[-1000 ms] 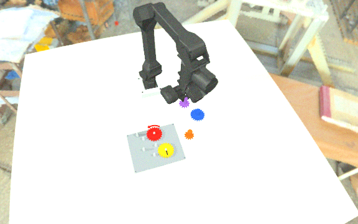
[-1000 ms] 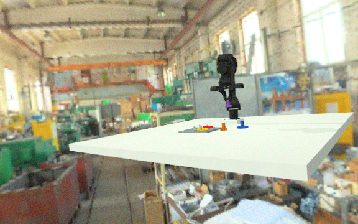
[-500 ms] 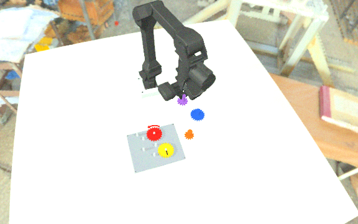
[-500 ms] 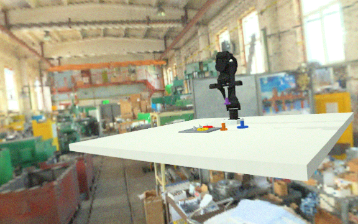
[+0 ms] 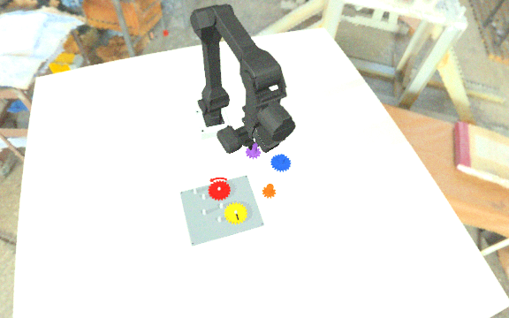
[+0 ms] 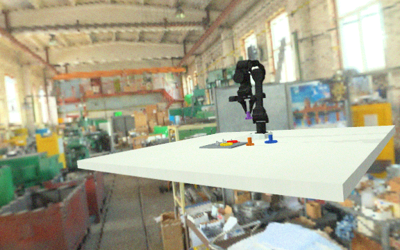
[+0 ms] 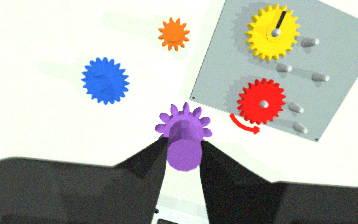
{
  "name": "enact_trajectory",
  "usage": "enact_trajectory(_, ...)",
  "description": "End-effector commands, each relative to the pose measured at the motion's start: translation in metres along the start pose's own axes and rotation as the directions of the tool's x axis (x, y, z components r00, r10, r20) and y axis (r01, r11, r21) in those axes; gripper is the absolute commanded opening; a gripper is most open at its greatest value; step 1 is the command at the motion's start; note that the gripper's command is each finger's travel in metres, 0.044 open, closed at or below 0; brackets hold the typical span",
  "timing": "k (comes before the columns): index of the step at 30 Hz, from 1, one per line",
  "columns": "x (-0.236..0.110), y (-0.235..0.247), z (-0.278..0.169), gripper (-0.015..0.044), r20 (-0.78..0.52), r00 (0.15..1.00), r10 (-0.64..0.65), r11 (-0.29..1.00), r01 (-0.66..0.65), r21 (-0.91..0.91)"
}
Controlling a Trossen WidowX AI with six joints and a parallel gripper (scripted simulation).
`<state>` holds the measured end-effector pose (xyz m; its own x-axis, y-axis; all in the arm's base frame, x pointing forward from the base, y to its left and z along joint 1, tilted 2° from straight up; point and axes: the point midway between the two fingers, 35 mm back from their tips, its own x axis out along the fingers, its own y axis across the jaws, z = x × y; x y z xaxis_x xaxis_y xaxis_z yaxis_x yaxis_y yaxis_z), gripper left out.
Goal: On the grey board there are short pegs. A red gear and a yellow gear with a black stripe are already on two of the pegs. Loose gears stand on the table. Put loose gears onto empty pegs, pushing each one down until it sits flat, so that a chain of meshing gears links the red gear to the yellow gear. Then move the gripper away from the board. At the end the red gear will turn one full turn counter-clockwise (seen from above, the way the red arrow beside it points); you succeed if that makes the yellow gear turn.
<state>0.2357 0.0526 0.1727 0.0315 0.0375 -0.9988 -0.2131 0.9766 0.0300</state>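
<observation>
My gripper is shut on the handle of the purple gear and holds it upright, high above the table. The red gear and the yellow gear with a black stripe sit on pegs of the grey board. Several other pegs on the board are bare. The blue gear and the orange gear stand on the table, off the board.
A red curved arrow lies beside the red gear. The arm's base stands on a white plate behind the board. The white table carries everything.
</observation>
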Motion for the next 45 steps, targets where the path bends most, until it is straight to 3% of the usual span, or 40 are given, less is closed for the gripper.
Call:
enact_trajectory(1, 0.005, -0.006, 0.002, 0.0, -0.008, 1.0, 0.004, 1.0, -0.004, -0.002)
enact_trajectory(45, 0.043, -0.095, 0.013, 0.0, 0.0, 1.0, -0.005, 1.0, 0.005, -0.008)
